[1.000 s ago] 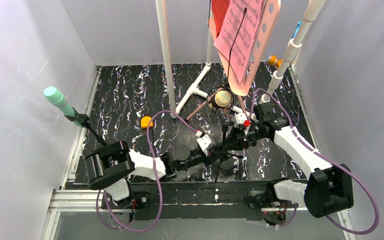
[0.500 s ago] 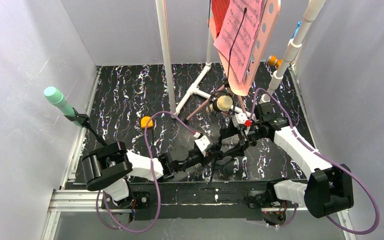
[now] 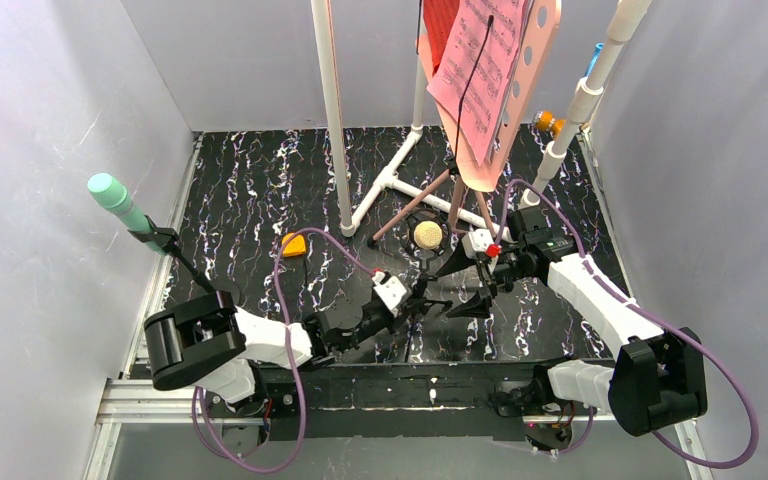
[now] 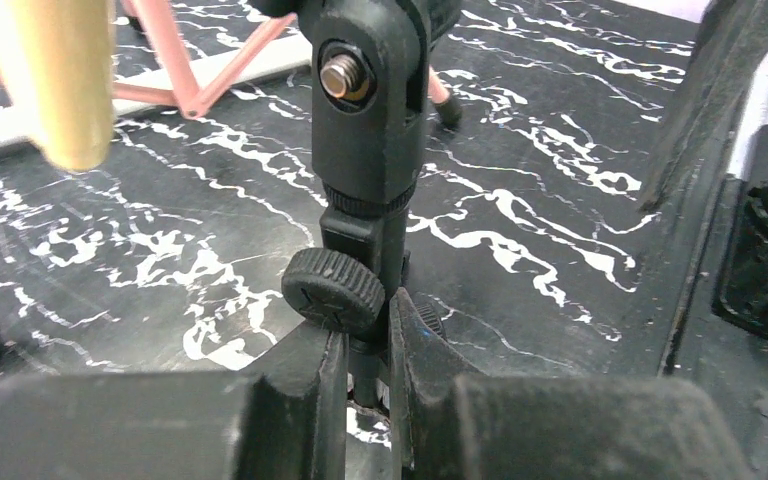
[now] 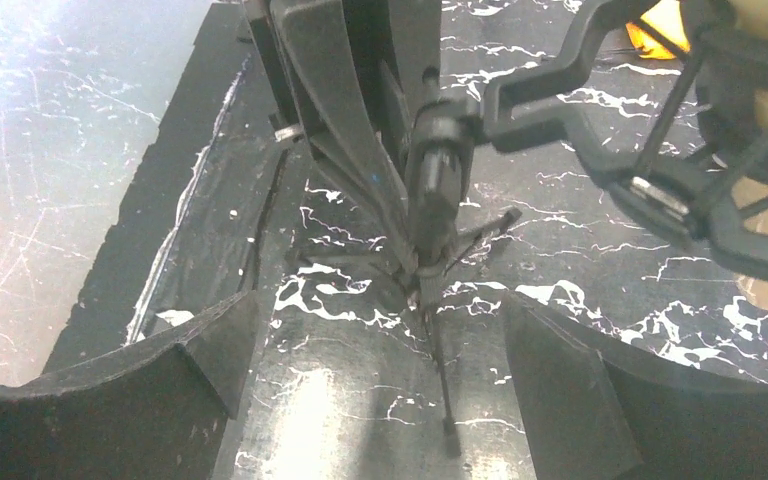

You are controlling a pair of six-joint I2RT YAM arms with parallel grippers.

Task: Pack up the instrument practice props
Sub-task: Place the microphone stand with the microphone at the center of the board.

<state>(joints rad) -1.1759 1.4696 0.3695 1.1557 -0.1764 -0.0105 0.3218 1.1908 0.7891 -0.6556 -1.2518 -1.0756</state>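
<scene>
Top external view: one black, white-veined worktop point(image 3: 250, 200) carries everything. One white plastic pipe frame point(image 3: 332, 110) rises from it at the back. One pink hole-punched music stand point(image 3: 543, 40) stands on thin pink tripod legs at back centre-right. It has pink sheet music point(image 3: 480, 70) on its face and one red folder point(image 3: 442, 25) at the sheets' left edge; how many sheets there are I cannot tell. Two arms reach in from the near edge.

There are two microphones. One mint-green microphone point(image 3: 112, 197) sits on a black stand by the left wall. One yellow microphone point(image 3: 426, 235) sits in a black cradle at the worktop's centre, just in front of the tripod legs, atop a black desk stand point(image 4: 365, 190).

The left fingers point(image 4: 305, 400) pinch that stand's stem just below its knob. The right fingers point(image 5: 200, 350) are spread wide, one on either side of the stand, touching nothing. One small orange object point(image 3: 293, 245) lies left of centre.
</scene>
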